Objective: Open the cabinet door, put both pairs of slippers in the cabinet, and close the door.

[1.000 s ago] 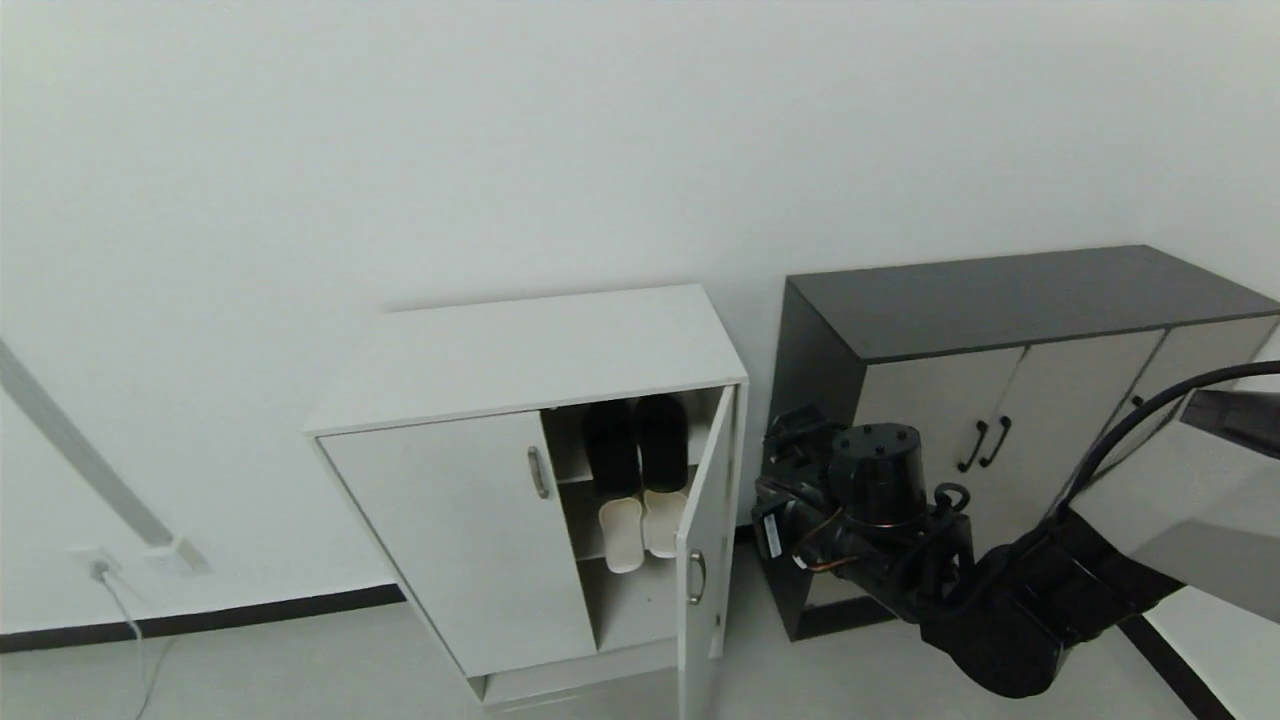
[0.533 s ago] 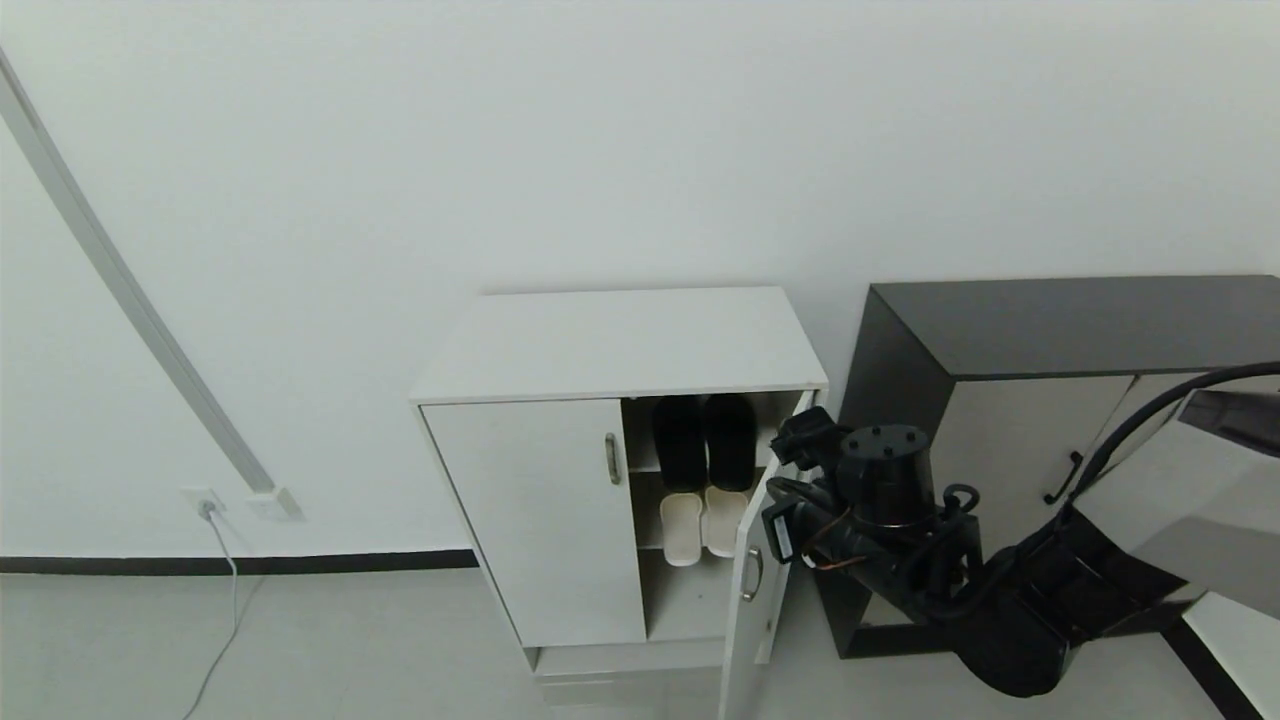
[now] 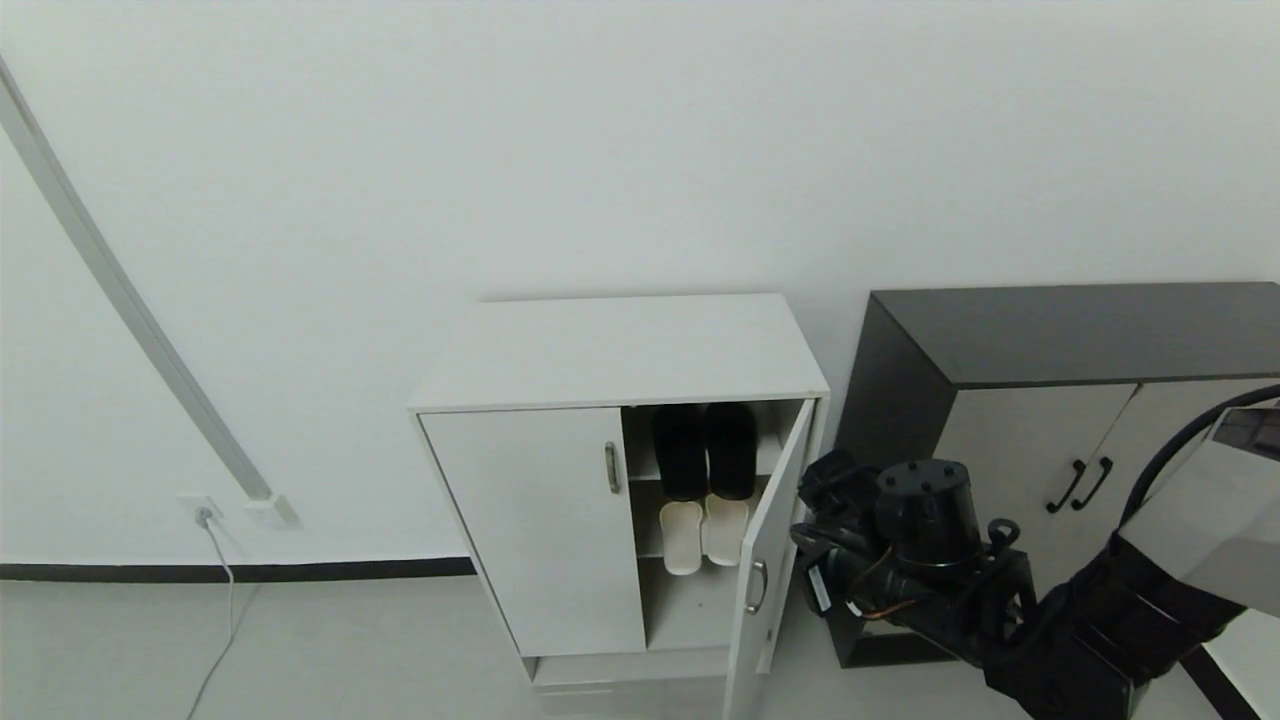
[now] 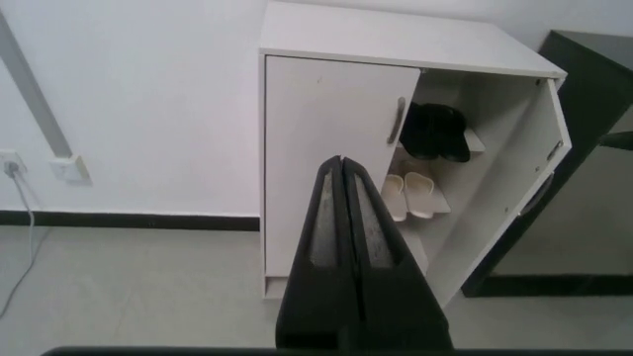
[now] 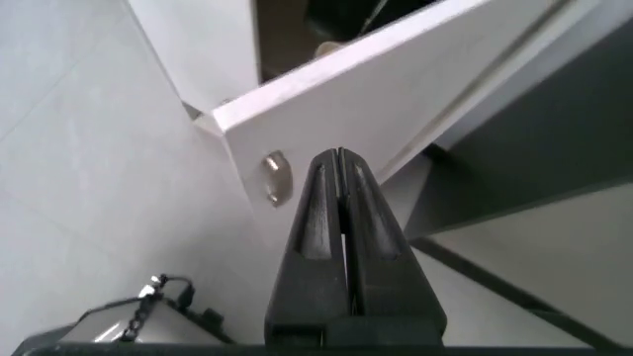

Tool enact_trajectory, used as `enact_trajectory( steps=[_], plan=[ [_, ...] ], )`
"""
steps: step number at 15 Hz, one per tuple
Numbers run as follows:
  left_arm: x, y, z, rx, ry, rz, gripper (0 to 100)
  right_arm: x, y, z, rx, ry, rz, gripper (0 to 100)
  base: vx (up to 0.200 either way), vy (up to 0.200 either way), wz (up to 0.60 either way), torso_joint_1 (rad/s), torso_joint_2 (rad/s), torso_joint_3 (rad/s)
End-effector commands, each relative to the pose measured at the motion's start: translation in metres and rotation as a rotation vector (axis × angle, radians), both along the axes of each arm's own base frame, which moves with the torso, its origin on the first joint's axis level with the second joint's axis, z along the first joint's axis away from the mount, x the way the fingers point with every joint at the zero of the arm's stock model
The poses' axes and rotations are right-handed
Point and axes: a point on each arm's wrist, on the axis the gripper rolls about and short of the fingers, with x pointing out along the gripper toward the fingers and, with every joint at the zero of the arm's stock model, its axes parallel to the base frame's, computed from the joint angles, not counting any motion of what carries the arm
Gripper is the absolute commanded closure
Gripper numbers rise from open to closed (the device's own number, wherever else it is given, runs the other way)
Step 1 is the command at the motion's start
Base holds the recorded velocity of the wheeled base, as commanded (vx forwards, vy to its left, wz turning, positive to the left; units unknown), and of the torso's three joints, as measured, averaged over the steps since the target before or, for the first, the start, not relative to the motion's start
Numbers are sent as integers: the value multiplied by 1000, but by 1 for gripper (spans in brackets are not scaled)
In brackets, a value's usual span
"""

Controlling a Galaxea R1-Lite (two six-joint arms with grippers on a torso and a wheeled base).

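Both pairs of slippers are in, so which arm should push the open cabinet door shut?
The right. The right gripper, shut, is close to the open door, near its handle; the left gripper hangs well back from the cabinet.

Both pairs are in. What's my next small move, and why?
Probably press the shut right gripper against the door to swing it closed: black slippers and white slippers sit on shelves, and the door stands open.

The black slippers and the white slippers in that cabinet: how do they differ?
The black slippers sit on the upper shelf; the white slippers on the shelf below. The black slippers are dark, the white slippers pale. Both pairs lie side by side inside the cabinet.
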Motion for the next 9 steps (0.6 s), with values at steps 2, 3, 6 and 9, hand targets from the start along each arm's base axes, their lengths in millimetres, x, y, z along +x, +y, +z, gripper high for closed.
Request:
enact_trajectory(
  steps=[2, 3, 6, 9],
  plan=[
    [0, 0, 0, -1, 1, 1, 100, -9, -7, -9, -9, 23, 10, 100, 200, 0, 0, 19, 7, 0],
    [0, 0, 0, -3, 1, 1, 100, -11, -9, -11, -13, 29, 10, 100, 200, 0, 0, 12, 7, 7],
    [0, 0, 0, -3, 2, 1, 100, -12, -8, -12, -17, 33, 15, 100, 0, 0, 0, 0, 0, 0],
    [0, 0, 0, -3, 2, 1, 100, -10, -6, -13, -17, 33, 19, 100, 0, 0, 0, 0, 0, 0]
  ],
)
